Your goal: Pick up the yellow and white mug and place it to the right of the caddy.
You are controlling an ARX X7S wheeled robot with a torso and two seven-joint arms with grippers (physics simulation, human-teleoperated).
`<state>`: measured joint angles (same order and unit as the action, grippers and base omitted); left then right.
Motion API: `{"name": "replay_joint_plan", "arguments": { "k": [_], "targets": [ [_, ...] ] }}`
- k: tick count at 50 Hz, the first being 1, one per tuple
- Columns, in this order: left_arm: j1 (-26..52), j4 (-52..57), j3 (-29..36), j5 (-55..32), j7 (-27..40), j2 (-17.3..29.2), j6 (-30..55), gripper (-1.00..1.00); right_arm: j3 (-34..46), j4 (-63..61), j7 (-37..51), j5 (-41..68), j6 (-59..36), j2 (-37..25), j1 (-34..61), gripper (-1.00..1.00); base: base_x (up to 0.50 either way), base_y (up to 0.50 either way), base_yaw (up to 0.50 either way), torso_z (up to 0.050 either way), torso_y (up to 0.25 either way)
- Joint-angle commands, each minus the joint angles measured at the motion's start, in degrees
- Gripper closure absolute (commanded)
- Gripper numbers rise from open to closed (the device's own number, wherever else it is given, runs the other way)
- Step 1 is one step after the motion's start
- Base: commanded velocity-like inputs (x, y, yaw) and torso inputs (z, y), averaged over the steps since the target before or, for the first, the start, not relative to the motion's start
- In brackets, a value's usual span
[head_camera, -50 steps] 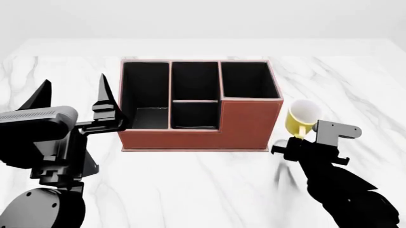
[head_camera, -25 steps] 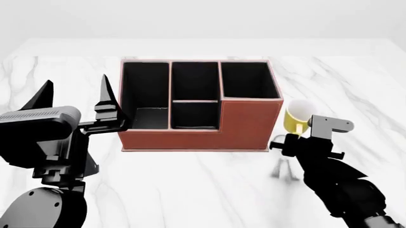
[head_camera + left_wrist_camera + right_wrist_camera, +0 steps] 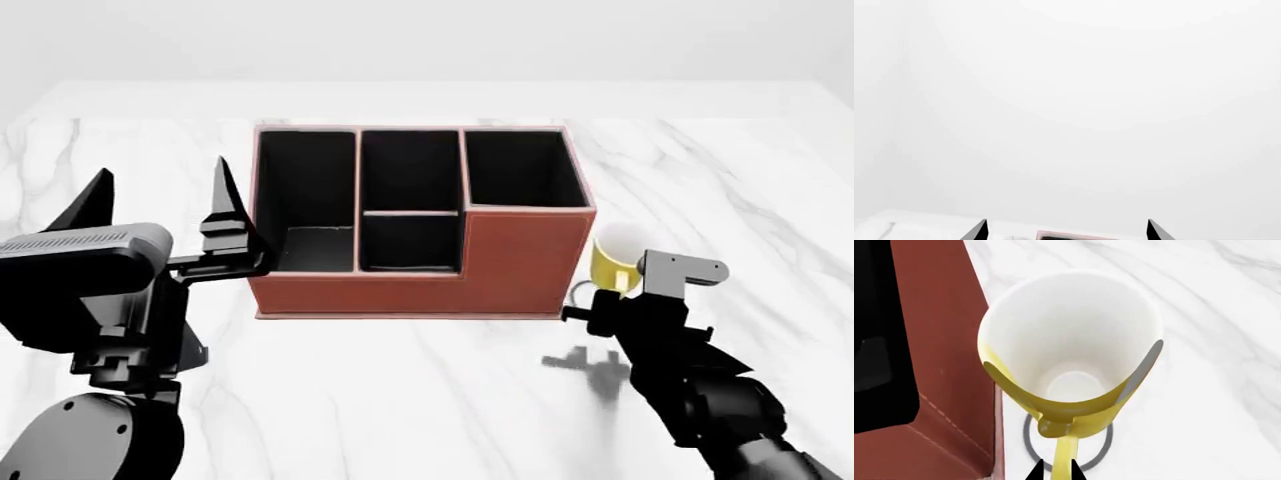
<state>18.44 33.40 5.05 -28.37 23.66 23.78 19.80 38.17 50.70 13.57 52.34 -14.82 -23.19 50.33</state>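
Mug at the caddy's right end, my right gripper on its handle.

The marble table [image 3: 441, 400] carries the caddy [image 3: 424, 270], reddish-brown, its four black-lined compartments showing nothing inside, right rear section taller. The yellow and white mug [image 3: 1071, 365] is held in the air just beside the caddy's right wall, tilted, yellow outside, white within, nothing in it. My right gripper [image 3: 1054, 471] is pinched on the yellow loop handle [image 3: 1065, 455]. My left gripper [image 3: 158, 205] hangs beside the caddy's left end, fingers spread apart, holding nothing.
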Motion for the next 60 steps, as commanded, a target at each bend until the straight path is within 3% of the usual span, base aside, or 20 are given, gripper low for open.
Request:
{"name": "replay_joint_plan", "arguments": {
  "k": [1,38,60],
  "targets": [
    [0.1,0.0,0.2,0.0,0.1,0.1,0.0,-1.0,-0.5,5.0,-2.0,-2.3,1.8,1.8,1.1,1.0,0.0,0.0,0.0,0.0,0.0],
    [0.0,-0.4,0.7,0.0,0.4,0.4,-0.6,-1.0,-0.8,23.9,-10.2,-5.3,8.5,8.2,4.6,1.0,0.0,0.0,0.0,0.0,0.001],
    [0.2,-0.8,1.2,0.1,0.6,0.5,-0.8,-1.0,-9.4,24.2,-11.3,-13.1,6.9,9.0,2.8,1.0,0.0,0.0,0.0,0.0,0.0]
  ]
}}
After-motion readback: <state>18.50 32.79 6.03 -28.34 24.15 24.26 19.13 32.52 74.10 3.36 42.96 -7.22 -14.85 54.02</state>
